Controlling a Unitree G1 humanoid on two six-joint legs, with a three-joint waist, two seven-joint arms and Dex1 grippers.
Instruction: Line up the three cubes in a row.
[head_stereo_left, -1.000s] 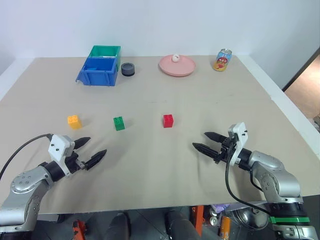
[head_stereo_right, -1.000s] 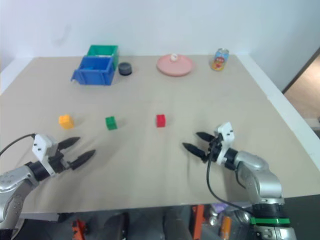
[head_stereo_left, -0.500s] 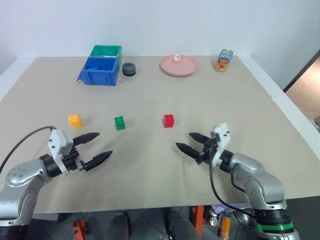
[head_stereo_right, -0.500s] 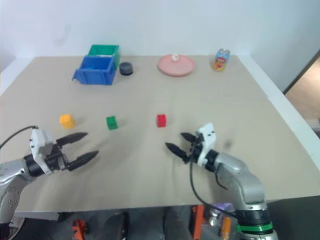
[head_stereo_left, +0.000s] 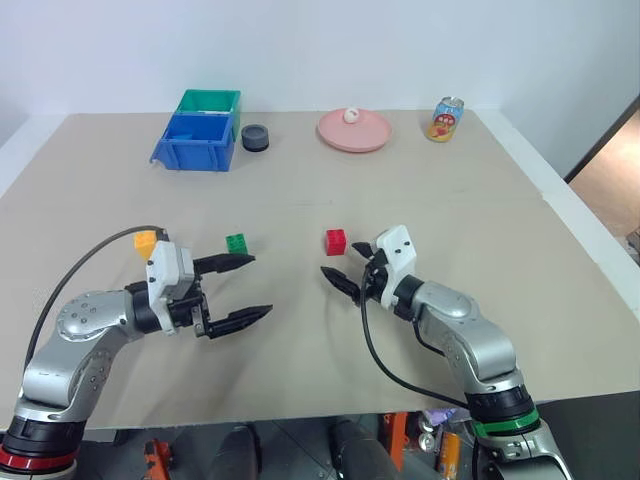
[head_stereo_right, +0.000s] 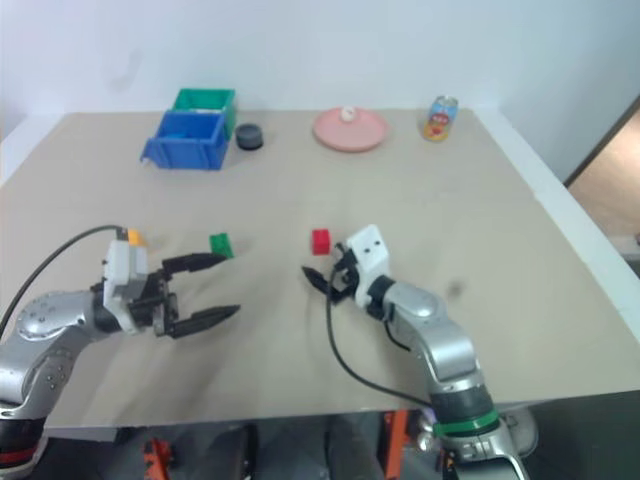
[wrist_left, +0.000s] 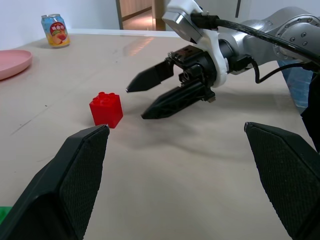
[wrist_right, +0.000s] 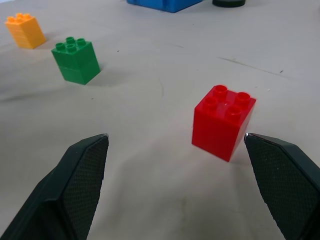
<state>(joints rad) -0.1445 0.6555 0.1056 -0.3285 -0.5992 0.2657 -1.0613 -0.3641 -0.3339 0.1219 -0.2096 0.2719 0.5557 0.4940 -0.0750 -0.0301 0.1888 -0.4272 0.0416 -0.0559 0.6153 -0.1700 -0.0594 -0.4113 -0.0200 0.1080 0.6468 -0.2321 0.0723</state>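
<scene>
Three studded cubes lie spaced across the table's middle: yellow-orange cube (head_stereo_left: 145, 240) on the left, green cube (head_stereo_left: 236, 243) in the centre, red cube (head_stereo_left: 336, 241) to the right. My left gripper (head_stereo_left: 258, 285) is open, pointing rightward just in front of the green cube, its wrist covering part of the yellow-orange one. My right gripper (head_stereo_left: 340, 265) is open too, its tips just short of the red cube (wrist_right: 224, 122), which sits ahead of its right finger. Neither gripper holds or touches anything. In the left wrist view, the right gripper (wrist_left: 136, 103) sits beside the red cube (wrist_left: 106, 109).
At the back stand a blue bin (head_stereo_left: 195, 142) with a green bin (head_stereo_left: 210, 102) behind it, a small black round object (head_stereo_left: 255, 137), a pink plate (head_stereo_left: 372, 138) bearing a small white ball, and a drink can (head_stereo_left: 446, 120). The table edge runs along the right.
Both grippers have moved inward towards the middle. The right one travelled left up to the red cube. The left one moved right and up, turning to point rightward. The cubes have stayed put.
</scene>
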